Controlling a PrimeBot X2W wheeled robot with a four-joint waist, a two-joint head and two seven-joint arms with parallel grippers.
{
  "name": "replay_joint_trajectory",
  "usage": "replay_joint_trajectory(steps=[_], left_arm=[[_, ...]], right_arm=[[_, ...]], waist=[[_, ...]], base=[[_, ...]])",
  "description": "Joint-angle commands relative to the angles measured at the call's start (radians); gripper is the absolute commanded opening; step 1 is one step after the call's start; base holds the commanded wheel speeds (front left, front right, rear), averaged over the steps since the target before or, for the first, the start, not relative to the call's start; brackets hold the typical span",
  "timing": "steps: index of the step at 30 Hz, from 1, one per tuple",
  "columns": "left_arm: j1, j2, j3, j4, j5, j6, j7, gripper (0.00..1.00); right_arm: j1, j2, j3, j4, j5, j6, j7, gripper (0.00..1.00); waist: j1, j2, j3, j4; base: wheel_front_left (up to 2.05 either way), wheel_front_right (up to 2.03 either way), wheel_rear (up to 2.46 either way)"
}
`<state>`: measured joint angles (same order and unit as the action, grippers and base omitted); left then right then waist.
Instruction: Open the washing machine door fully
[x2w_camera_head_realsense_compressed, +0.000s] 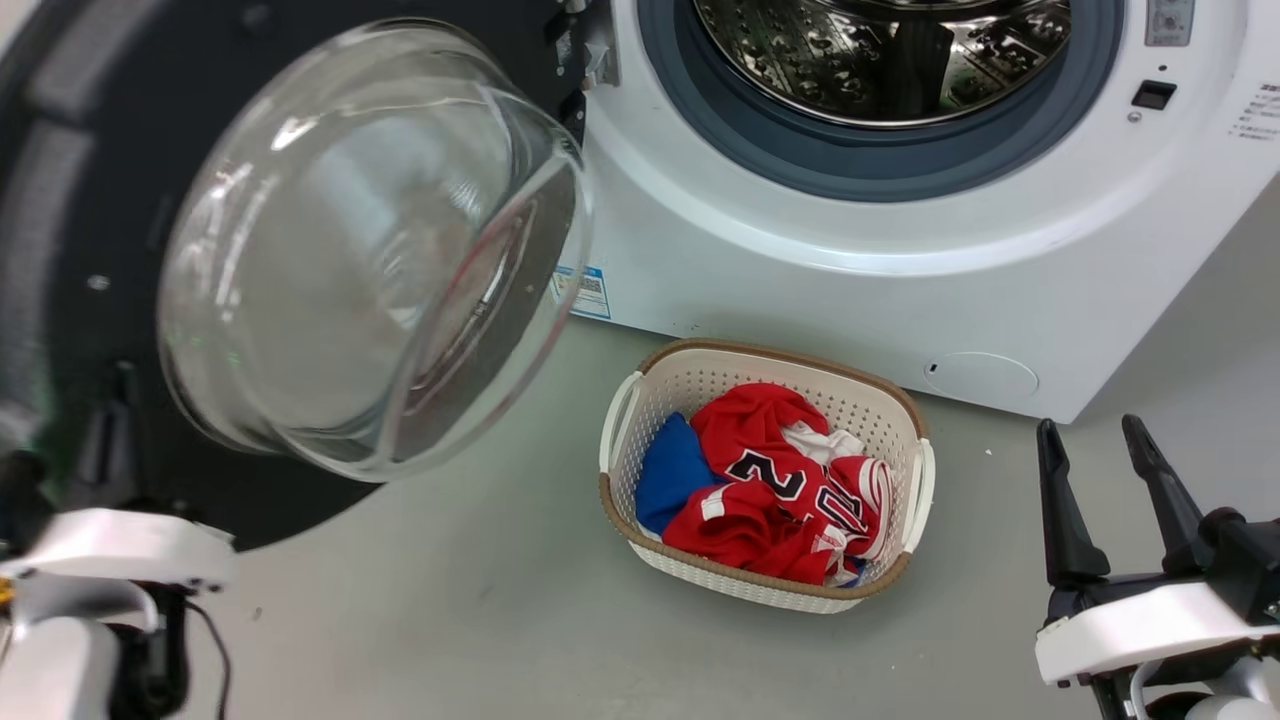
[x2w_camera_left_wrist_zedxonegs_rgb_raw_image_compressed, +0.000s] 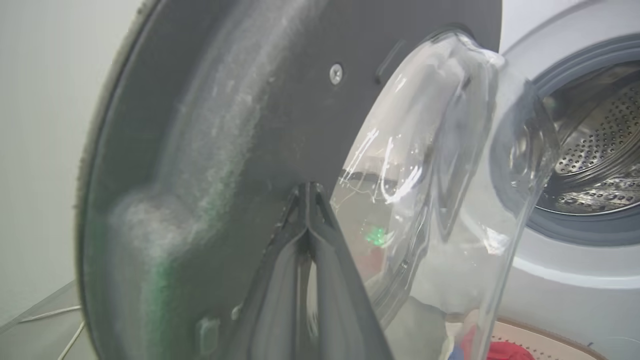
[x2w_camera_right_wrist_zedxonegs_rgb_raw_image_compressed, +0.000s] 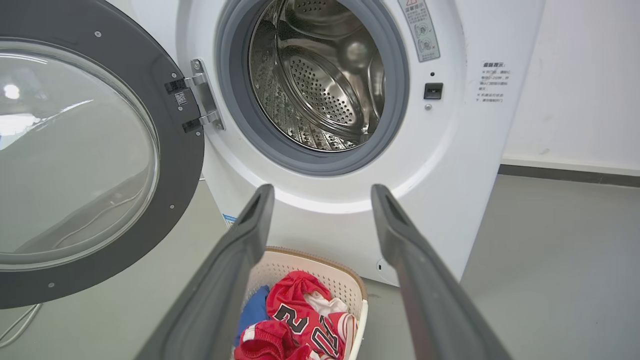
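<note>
The washing machine door (x2w_camera_head_realsense_compressed: 60, 330) stands swung out to the left of the white machine (x2w_camera_head_realsense_compressed: 800, 280), its clear glass bowl (x2w_camera_head_realsense_compressed: 370, 250) bulging toward me. In the left wrist view my left gripper (x2w_camera_left_wrist_zedxonegs_rgb_raw_image_compressed: 307, 187) is shut, its tips against the door's dark inner face (x2w_camera_left_wrist_zedxonegs_rgb_raw_image_compressed: 225, 100) just beside the bowl (x2w_camera_left_wrist_zedxonegs_rgb_raw_image_compressed: 440, 175). My left arm's white wrist (x2w_camera_head_realsense_compressed: 110, 555) sits below the door. My right gripper (x2w_camera_head_realsense_compressed: 1100, 440) is open and holds nothing, at the lower right. The right wrist view has the right gripper (x2w_camera_right_wrist_zedxonegs_rgb_raw_image_compressed: 322, 192) facing the steel drum (x2w_camera_right_wrist_zedxonegs_rgb_raw_image_compressed: 320, 80), with the door (x2w_camera_right_wrist_zedxonegs_rgb_raw_image_compressed: 170, 125) hinged at its left.
A white laundry basket (x2w_camera_head_realsense_compressed: 915, 480) with a red jersey (x2w_camera_head_realsense_compressed: 780, 480) and a blue cloth stands on the grey floor before the machine, between my arms. A blue-grey rubber ring (x2w_camera_head_realsense_compressed: 850, 160) surrounds the drum. A white wall (x2w_camera_right_wrist_zedxonegs_rgb_raw_image_compressed: 575, 75) lies right of the machine.
</note>
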<state>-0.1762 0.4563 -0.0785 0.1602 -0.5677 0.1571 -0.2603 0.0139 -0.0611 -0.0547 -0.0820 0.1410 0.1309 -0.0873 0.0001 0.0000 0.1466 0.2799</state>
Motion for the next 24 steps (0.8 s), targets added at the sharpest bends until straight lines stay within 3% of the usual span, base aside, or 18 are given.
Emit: replay_joint_trajectory(steps=[1, 8, 15, 24], left_arm=[[-0.02, 0.007, 0.031, 0.017, 0.006, -0.004, -0.007, 0.0], [-0.069, 0.003, 0.172, 0.118, 0.055, -0.058, -0.005, 0.0], [-0.099, -0.017, 0.251, 0.197, 0.099, -0.123, -0.005, 0.0], [-0.022, -0.129, 0.299, 0.095, 0.212, -0.154, -0.005, 0.0]], right_arm=[[-0.017, -0.007, 0.001, -0.005, -0.003, 0.0, -0.002, 1.0], [-0.022, -0.015, -0.003, -0.007, -0.007, 0.0, 0.004, 1.0], [-0.025, -0.015, -0.002, -0.005, -0.006, 0.0, 0.005, 1.0], [-0.001, -0.009, -0.002, 0.005, 0.002, 0.0, 0.005, 1.0]], waist=[[-0.0001, 0.0, 0.007, -0.008], [-0.0001, 0.0, 0.02, -0.023], [-0.0001, 0.0, 0.023, -0.032], [-0.0001, 0.0, -0.018, -0.028]], base=[[0.0, 0.0, 0.0], [0.0, 0.0, 0.0], [0.0, 0.0, 0.0], [0.0, 0.0, 0.0]])
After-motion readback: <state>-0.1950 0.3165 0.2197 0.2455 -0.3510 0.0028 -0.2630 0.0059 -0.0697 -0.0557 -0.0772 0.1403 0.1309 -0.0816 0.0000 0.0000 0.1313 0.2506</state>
